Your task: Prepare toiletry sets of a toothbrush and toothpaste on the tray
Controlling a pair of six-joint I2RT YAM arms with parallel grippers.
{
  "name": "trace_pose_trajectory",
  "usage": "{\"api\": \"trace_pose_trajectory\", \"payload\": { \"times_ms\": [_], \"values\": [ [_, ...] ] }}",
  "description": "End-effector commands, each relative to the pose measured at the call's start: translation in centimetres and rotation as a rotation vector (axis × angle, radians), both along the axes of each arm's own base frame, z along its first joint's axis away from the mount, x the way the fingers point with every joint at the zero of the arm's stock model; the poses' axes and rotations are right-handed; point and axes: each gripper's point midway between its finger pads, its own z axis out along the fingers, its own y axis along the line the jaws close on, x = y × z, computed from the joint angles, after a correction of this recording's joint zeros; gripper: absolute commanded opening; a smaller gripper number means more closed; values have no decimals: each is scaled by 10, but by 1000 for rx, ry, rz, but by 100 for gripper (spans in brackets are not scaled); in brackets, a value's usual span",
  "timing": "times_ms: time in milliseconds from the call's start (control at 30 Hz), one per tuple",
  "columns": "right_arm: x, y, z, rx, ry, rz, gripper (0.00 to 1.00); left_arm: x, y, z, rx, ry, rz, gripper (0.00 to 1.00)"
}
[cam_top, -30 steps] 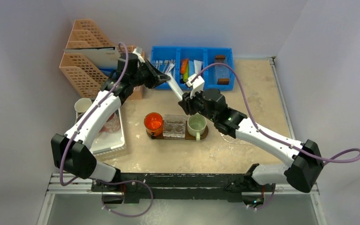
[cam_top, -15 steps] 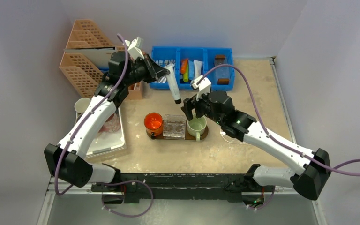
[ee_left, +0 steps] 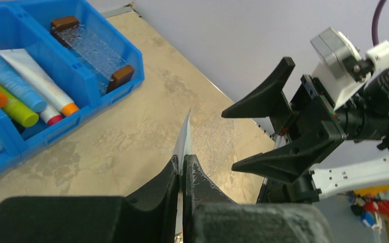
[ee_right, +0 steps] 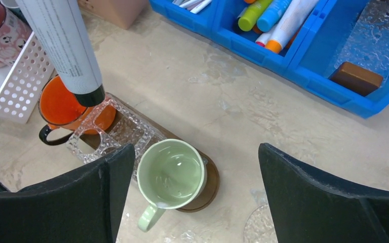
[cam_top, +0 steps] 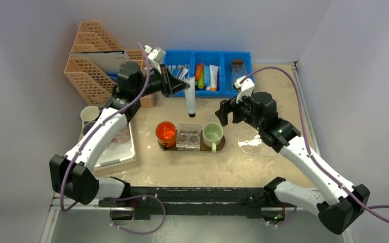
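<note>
The left gripper (cam_top: pixel 182 86) is clamped tight on the flat crimped end of a pale white-grey toothpaste tube (cam_top: pixel 190 98). The tube hangs with its long axis well off vertical and its black cap pointing down. From its own wrist view the tube's seam shows edge-on, pinched between the two fingers.

The right gripper (cam_top: pixel 226 112) stands to the tube's right, apart from it. Its jaws are spread wide and hold nothing.

The dark wooden tray (cam_top: pixel 220 148) lies below the tube and nearer the arms' bases. It carries an orange mug (cam_top: pixel 165 131), a clear glass holder (cam_top: pixel 188 136) and a green mug (cam_top: pixel 212 133) in a row. Seen from above, the cap hangs just behind the holder. I cannot tell how high it is above the table.

The left arm has the tube, so I'd judge the next move is its to make. It should carry the tube down and towards the near edge.

The blue bin (cam_top: pixel 245 90) sits behind at the back of the table. What look like white-handled toothbrushes (cam_top: pixel 181 71) are in its left compartment.
</note>
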Motion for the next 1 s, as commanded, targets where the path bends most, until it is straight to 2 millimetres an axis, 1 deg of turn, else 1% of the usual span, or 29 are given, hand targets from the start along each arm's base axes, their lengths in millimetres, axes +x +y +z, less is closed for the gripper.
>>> {"api": "trace_pose_trajectory", "payload": {
  "times_ms": [0,233,333,533,600,667,767,900,967],
  "values": [
    [-13,1,11,32,5,44,95,-22,-4,36,-52,-257,-124,0],
    [-24,13,25,65,-3,143,96,-34,-6,20,-13,-379,-197,0],
    [-28,16,31,68,-10,169,98,-38,-6,15,1,-431,-217,0],
    [-30,12,32,47,-11,170,98,-46,-11,4,12,-488,-253,0],
    [-32,14,33,52,-11,188,98,-51,-13,-1,10,-497,-269,0],
    [-37,19,36,60,-12,231,98,-57,-15,-8,11,-502,-292,0],
    [-45,29,41,55,-26,329,98,-64,-17,-14,13,-509,-323,0],
    [-62,46,51,42,-72,526,93,-72,-17,-20,27,-513,-349,0],
    [-64,53,57,42,-81,585,92,-75,-17,-21,41,-526,-358,0]
  ]
}}
